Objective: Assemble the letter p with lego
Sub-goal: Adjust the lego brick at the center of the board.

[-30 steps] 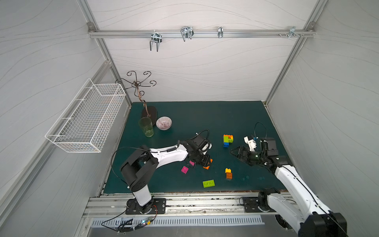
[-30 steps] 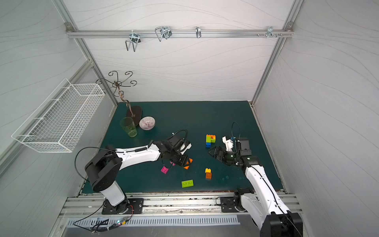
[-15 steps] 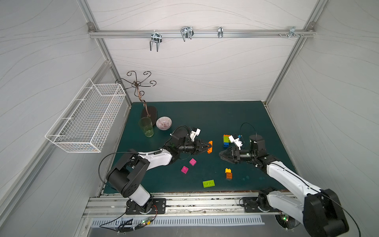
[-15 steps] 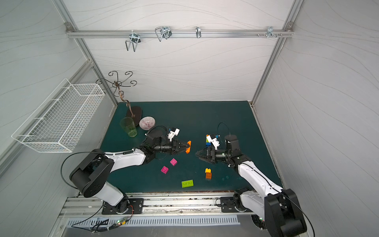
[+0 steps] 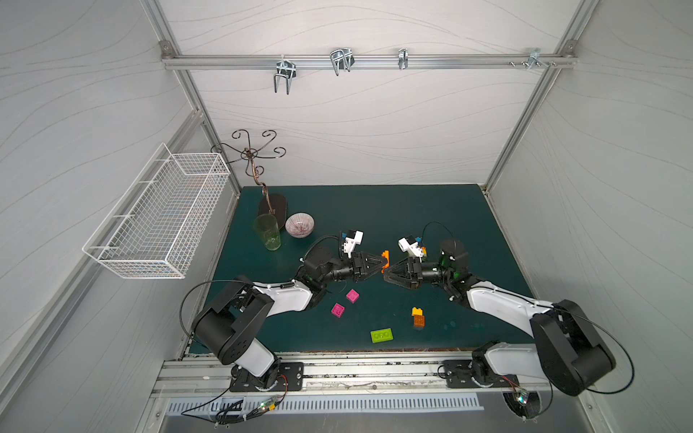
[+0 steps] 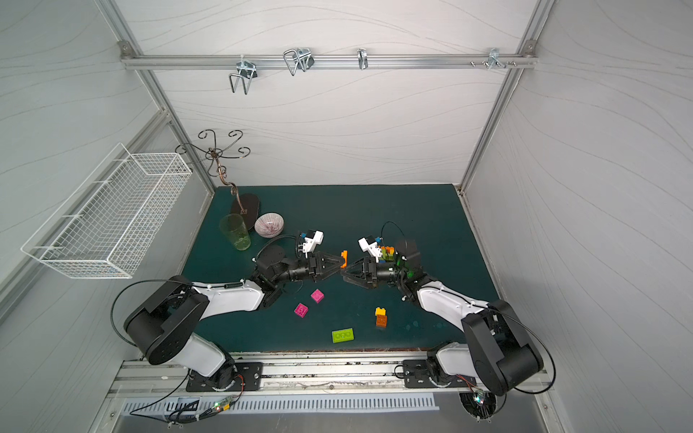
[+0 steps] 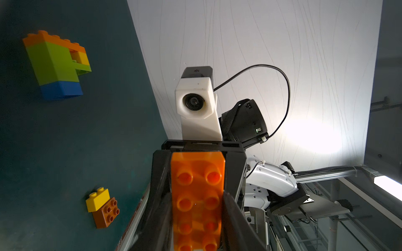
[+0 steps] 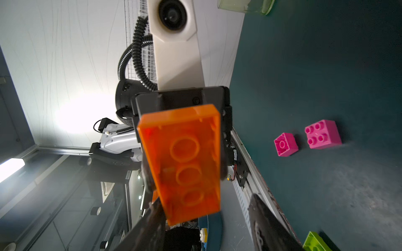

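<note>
My left gripper (image 5: 381,263) is shut on an orange oblong lego brick (image 5: 385,258), held in the air over the mat's middle. My right gripper (image 5: 386,274) meets it tip to tip. In the right wrist view the brick's hollow underside (image 8: 182,160) sits between that gripper's (image 8: 206,223) spread fingers. One finger (image 8: 150,226) overlaps the brick's edge; the other (image 8: 267,228) stands clear of it. In the left wrist view the studded face (image 7: 196,195) fills the jaws. A stacked orange, green, yellow and blue piece (image 6: 386,254) stands behind the right arm.
Loose on the green mat (image 5: 375,210): two magenta bricks (image 5: 352,295) (image 5: 338,310), a yellow brick joined to an orange one (image 5: 418,316) and a lime oblong (image 5: 381,335). A glass (image 5: 267,231), bowl (image 5: 299,225) and metal stand (image 5: 272,206) sit back left; a wire basket (image 5: 161,213) hangs on the wall.
The left gripper lifted the orange brick off the mat and swung it to the middle. The right arm came in to meet it, and its jaws are still open.
</note>
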Controlling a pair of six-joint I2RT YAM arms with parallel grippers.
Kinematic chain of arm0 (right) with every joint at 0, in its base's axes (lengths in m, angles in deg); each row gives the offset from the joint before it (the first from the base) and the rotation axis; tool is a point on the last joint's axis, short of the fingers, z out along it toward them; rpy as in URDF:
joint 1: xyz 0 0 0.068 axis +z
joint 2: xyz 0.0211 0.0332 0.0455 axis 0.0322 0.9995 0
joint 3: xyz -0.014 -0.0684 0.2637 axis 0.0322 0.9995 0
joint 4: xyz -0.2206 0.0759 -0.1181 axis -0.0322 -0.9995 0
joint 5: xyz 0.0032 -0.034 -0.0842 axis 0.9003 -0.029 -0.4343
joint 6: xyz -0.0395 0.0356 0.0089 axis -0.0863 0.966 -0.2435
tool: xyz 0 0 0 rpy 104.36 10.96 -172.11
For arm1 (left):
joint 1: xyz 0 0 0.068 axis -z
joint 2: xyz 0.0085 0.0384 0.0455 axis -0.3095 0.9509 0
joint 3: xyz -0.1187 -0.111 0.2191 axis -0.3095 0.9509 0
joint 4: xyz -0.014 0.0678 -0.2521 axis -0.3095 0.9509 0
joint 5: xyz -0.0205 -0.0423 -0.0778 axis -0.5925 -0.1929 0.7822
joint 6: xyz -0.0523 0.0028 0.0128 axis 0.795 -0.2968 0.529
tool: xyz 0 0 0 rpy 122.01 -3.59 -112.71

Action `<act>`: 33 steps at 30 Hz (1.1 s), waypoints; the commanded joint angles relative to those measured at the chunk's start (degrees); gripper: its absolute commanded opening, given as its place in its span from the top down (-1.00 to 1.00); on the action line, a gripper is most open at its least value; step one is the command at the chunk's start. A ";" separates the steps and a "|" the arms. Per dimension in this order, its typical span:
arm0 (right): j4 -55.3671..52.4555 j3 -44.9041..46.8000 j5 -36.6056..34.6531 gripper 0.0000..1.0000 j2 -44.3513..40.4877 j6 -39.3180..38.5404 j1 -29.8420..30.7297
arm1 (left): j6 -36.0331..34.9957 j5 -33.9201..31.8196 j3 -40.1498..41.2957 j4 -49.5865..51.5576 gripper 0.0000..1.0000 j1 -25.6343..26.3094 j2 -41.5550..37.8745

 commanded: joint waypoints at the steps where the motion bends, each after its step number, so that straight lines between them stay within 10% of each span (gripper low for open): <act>1: 4.65 -1.64 -0.09 -0.09 0.24 1.93 0.53 | 2.06 -0.30 -0.14 -8.59 0.26 0.55 -0.33; 13: 5.22 -2.37 0.07 0.54 0.43 2.60 0.88 | 4.83 -1.14 1.09 -15.66 0.24 0.64 2.98; 18: -1.86 -3.53 0.31 0.57 0.04 -2.03 0.83 | 2.23 -1.32 1.69 -11.16 -0.38 -0.41 0.99; 23: -38.73 -11.25 -6.24 0.56 -2.29 -27.80 0.96 | -9.29 -3.26 1.33 18.80 -0.99 -6.09 -9.96; 33: -71.38 -26.12 -39.22 0.55 11.09 -54.27 9.54 | -29.02 -13.94 -3.51 79.41 -0.99 -22.75 -32.09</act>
